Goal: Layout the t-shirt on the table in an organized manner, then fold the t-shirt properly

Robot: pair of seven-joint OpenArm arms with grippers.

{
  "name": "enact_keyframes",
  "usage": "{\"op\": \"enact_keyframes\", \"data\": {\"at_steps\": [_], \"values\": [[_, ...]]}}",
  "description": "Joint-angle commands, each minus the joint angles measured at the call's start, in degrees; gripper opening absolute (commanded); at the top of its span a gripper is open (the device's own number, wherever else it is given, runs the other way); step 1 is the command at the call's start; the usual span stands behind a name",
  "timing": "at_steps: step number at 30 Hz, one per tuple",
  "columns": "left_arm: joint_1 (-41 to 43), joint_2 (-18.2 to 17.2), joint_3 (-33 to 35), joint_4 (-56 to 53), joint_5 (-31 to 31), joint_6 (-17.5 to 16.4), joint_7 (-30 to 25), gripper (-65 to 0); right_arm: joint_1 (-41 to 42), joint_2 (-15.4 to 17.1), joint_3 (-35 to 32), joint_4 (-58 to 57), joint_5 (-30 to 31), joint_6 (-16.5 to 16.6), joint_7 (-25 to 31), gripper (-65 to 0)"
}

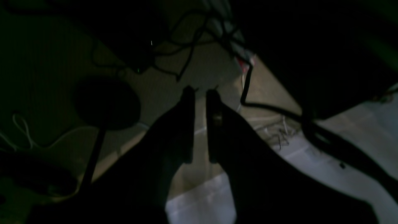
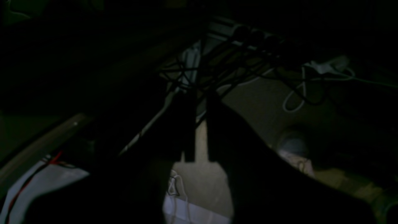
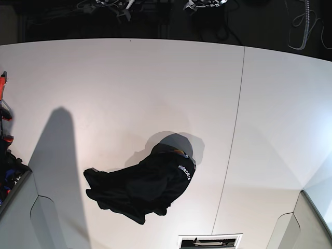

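Observation:
The black t-shirt [image 3: 145,187] lies crumpled in a heap on the white table [image 3: 129,88], front of centre, with white lettering [image 3: 184,170] and a bit of orange print [image 3: 180,152] showing. Neither gripper appears in the base view. In the dim left wrist view my left gripper [image 1: 200,91] hangs off the table over the floor, its jaws nearly together with only a thin slit between them, holding nothing. My right gripper [image 2: 200,96] stands the same way in the right wrist view, empty. The shirt is not in either wrist view.
A thin dark seam [image 3: 236,119] crosses the table right of the shirt. Grey angled panels sit at the front left [image 3: 31,218] and front right [image 3: 311,223] corners. Tangled cables [image 1: 192,46] and a power strip [image 2: 326,65] lie on the dark floor beyond the table edge.

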Motion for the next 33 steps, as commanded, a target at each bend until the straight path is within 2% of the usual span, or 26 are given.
{"op": "enact_keyframes", "data": {"at_steps": [1,5,7,12,24,28,33], "values": [[-0.1,0.3,0.0,0.1,-0.1,-0.4,-0.8,-57.9,0.1,0.1,-0.1,0.3,0.2,0.6,0.7,-59.7],[-0.1,0.3,0.0,0.1,-0.1,-0.7,-0.9,-57.9,0.1,0.1,-0.1,0.3,0.2,0.6,0.7,-59.7],[-0.1,0.3,0.0,0.1,-0.1,-2.8,-0.8,-57.9,0.1,0.2,-0.1,0.3,0.2,1.1,0.7,-59.7],[-0.1,0.3,0.0,0.1,-0.1,-8.4,-0.8,-57.9,0.1,0.4,-0.1,0.3,0.3,5.4,0.7,-59.6],[0.1,0.3,0.0,0.1,2.1,-8.5,-0.8,-57.9,0.1,1.4,-0.1,0.5,0.4,6.0,0.7,-59.5],[0.6,0.3,0.0,0.1,2.1,-8.5,-0.9,-57.9,-0.4,1.9,-0.1,0.5,4.2,6.3,0.7,-59.5],[1.3,0.3,0.0,1.6,2.1,-8.0,-1.0,-57.9,-0.7,2.4,-0.1,0.5,4.5,6.4,0.7,-59.5]]}}
